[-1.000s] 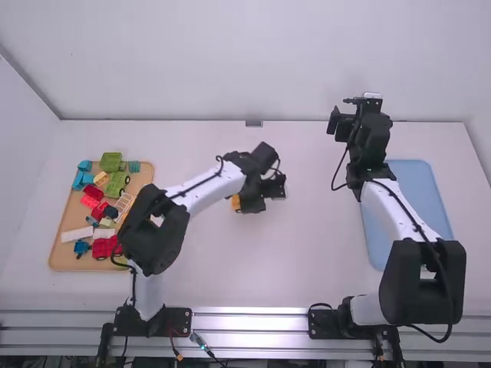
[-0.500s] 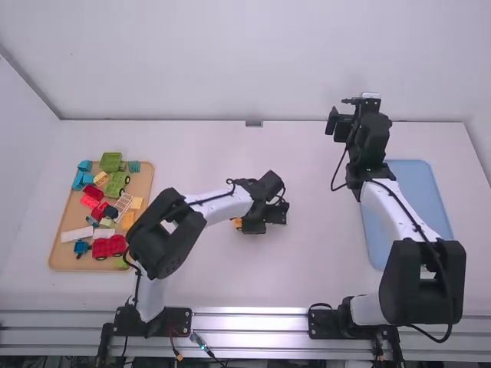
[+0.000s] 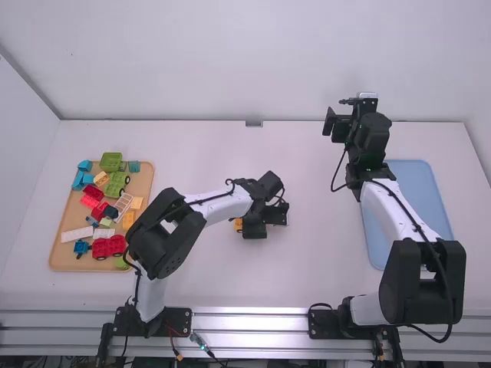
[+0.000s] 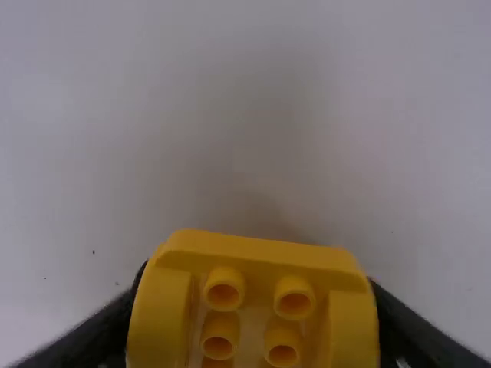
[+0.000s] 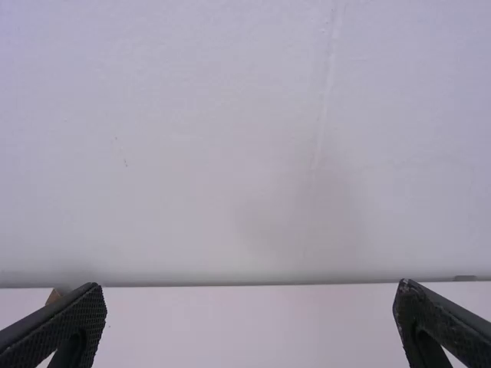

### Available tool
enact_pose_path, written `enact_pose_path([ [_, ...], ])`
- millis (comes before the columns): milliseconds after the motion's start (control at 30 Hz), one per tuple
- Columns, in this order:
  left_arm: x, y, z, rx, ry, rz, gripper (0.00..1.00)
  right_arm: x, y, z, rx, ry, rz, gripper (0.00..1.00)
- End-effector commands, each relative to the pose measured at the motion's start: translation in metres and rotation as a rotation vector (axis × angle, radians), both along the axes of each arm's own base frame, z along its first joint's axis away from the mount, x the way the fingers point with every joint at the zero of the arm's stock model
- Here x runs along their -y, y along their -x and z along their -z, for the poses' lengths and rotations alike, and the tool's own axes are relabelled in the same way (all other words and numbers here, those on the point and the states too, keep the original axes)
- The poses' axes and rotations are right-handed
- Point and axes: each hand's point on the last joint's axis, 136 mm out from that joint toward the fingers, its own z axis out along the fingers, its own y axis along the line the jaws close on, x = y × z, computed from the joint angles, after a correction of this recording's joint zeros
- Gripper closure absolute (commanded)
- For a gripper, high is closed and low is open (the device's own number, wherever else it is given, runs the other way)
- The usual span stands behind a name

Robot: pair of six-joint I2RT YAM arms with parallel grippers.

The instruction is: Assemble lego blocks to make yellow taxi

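left arm's shift: over the last second the left arm (image 3: 165,238) has drawn its wrist toward the near side, bringing the yellow block (image 4: 257,249) with it; two yellow bricks (image 3: 129,221) at the right side of the tray, covered then, show now.
tan flat tray (image 3: 64,249): left on the white table (image 3: 207,153), loaded with green blocks (image 3: 111,161) at the far end, blue pieces, a long white brick (image 3: 77,234) and a red wheeled car (image 3: 107,247) at the near end.
in the way: the left arm's elbow hangs over the tray's near right corner, partly hiding a light green piece (image 3: 121,262).
pale blue rounded tray (image 3: 414,215): right side, partly behind the right arm (image 3: 403,253).
left arm: bent, forearm stretched rightward, wrist low near the middle.
left gripper (image 3: 255,227): fingers opening around the yellow block, one on either side.
right arm: raised, wrist toward the far right.
right gripper (image 3: 337,113): fingers spread wide and level, nothing between them.
yellow block: smooth plastic, rounded rim, hollow round tubes inside, set down at mid table.
right fingers (image 5: 84,310): black, finely gridded, tapering.
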Motion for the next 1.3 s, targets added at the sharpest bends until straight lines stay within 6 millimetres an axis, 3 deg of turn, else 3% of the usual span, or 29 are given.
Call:
enact_pose_path([
  [0,0.002,0.005,0.003,-0.022,0.009,0.02,0.09,-0.001,-0.005,-0.012,0.026,-0.007,-0.003,0.01],
  [33,0.002,0.005,0.003,-0.022,0.008,0.02,0.0,-0.001,-0.005,-0.012,0.026,-0.007,-0.003,0.01],
  [433,-0.004,-0.004,-0.006,-0.001,-0.028,0.042,0.01,-0.001,-0.005,-0.012,0.026,-0.007,-0.003,0.01],
  [633,-0.011,0.022,0.005,-0.085,-0.017,0.274,0.0,-0.001,-0.005,-0.012,0.026,-0.007,-0.003,0.01],
  [967,0.0,0.011,0.02,0.019,0.033,0.328,0.0,-0.001,-0.005,-0.008,0.009,-0.007,-0.003,0.01],
  [1033,0.001,0.009,0.021,0.033,0.038,0.321,0.09,-0.001,-0.005,-0.008,0.007,-0.006,-0.002,0.01],
  [1133,0.0,0.007,0.021,0.038,0.033,0.306,0.43,-0.001,-0.005,-0.008,0.007,-0.007,-0.003,0.01],
  [1200,0.0,0.005,0.02,0.041,0.027,0.281,0.5,-0.001,-0.005,-0.008,0.007,-0.006,-0.003,0.01],
  [1267,-0.003,-0.002,0.018,0.059,0.006,0.228,0.48,-0.001,-0.005,-0.008,0.007,-0.007,-0.003,0.01],
])
